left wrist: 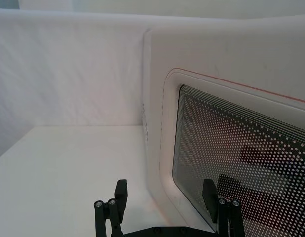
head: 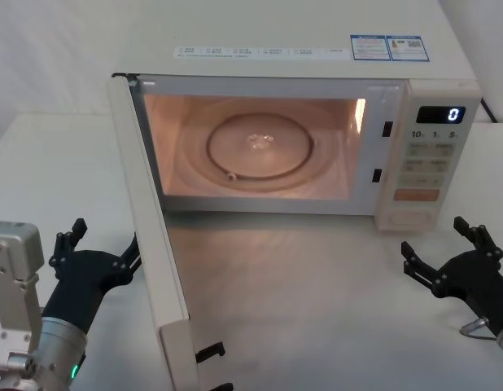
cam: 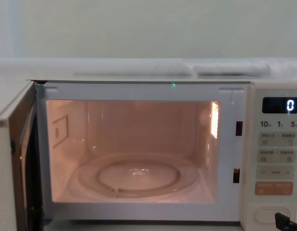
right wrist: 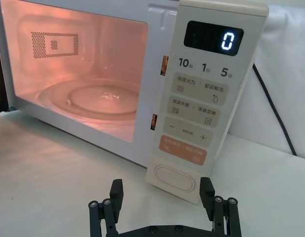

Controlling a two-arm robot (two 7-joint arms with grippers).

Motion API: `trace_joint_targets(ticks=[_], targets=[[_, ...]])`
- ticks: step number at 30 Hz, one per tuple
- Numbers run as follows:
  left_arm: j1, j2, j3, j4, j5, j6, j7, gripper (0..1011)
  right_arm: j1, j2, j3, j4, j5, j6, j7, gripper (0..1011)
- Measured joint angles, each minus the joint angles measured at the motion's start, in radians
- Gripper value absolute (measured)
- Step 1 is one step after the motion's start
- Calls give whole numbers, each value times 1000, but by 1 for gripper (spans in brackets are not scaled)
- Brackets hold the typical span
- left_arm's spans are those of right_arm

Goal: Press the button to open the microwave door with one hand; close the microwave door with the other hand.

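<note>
Two-thirds done, by judgement: microwave door (head: 150,236) swung fully open, cavity lit, turntable bare. Closing step in hand. Left gripper (head: 101,244) hovering just outside the door's outer face, fingers spread wide, holding nothing; dotted window (left wrist: 241,163) close ahead in the left wrist view. Right gripper (head: 447,252) waiting near the microwave's (head: 317,57) control panel, below the button (right wrist: 174,177), fingers wide, empty. Advisable: pushing flat against the door panel, far from the hinge, sweeping steadily toward the cavity until latching; keeping fingertips off the window.

microwave (cam: 148,144) lit, microwave door (cam: 11,163) swung open left, display reads 0.
</note>
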Motion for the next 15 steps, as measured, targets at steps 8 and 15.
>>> trace_joint_targets(ticks=[8,15], targets=[[0,0,0,0,0,0,0,1001,0,0,0,0,0,0,0,1001],[0,0,0,0,0,0,0,1001,0,0,0,0,0,0,0,1001]])
